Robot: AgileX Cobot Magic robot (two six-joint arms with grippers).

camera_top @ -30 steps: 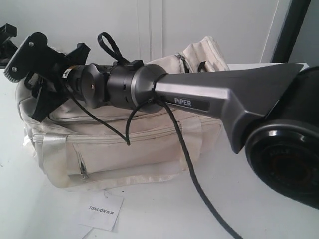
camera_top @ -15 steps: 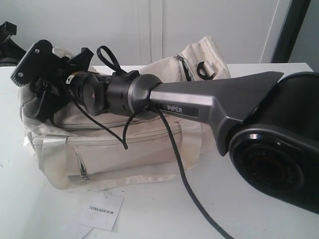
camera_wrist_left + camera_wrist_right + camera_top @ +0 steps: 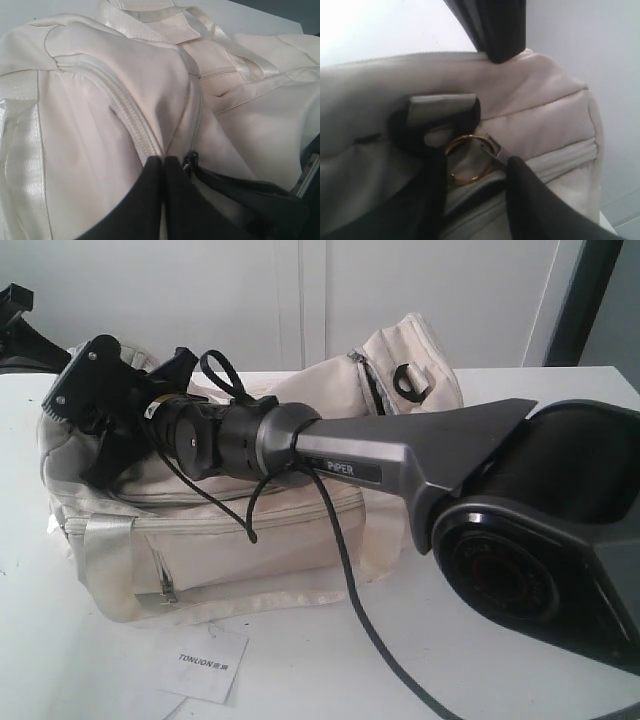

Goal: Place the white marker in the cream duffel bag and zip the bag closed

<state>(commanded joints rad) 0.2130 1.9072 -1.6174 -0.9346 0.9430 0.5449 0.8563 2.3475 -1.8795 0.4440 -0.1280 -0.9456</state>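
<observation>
The cream duffel bag lies on the white table. My right arm reaches across it, and my right gripper is down at the bag's left end. In the right wrist view my right gripper is open, its fingers either side of the zip's gold ring pull. My left gripper is shut, pinching the bag's fabric at the zip tape, right beside the zip slider. The white marker is out of view.
A white paper tag lies on the table in front of the bag. The right arm's black cable hangs over the bag's front. A black strap clip sits on the bag's raised right end.
My right gripper has moved a little right and lower onto the bag's left end, and the arm has swung lower over the bag. The bag has stayed in place.
</observation>
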